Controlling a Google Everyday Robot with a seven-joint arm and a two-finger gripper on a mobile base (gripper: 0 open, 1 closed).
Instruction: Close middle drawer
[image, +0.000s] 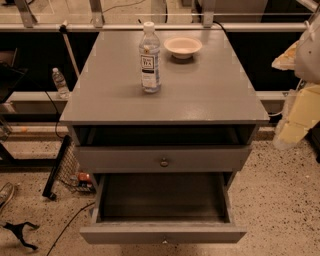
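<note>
1. Since the middle drawer (200, 234) stands pulled far out from under the tabletop (215, 100), with its dark inside open to view, the closing is not yet begun. Its low front lies well forward of the tabletop's front edge.
2. It looks like painted wood. I judge it stiff, fairly light with nothing lying in it, and not easily marked by a firm push. It should slide rather than flex, though it may bind if pushed off-centre.
3. No grasp is needed. The best place to press is the middle of the flat front, by the small knob (164, 241) that barely shows at its lower edge, pushing straight toward the tabletop.
4. The pincer (295, 120) seems to be the pale shape off the tabletop's right side, well apart from the drawer. It is wide open.
5. Just under the tabletop, the taller drawer (125, 159) with the bigger knob seems to sit a little out, so the approach should come low.
6. A water bottle (150, 57) stands toward the tabletop's front and a bowl toward its back. A slam might rock the bottle, so a steady push is safer.
</note>
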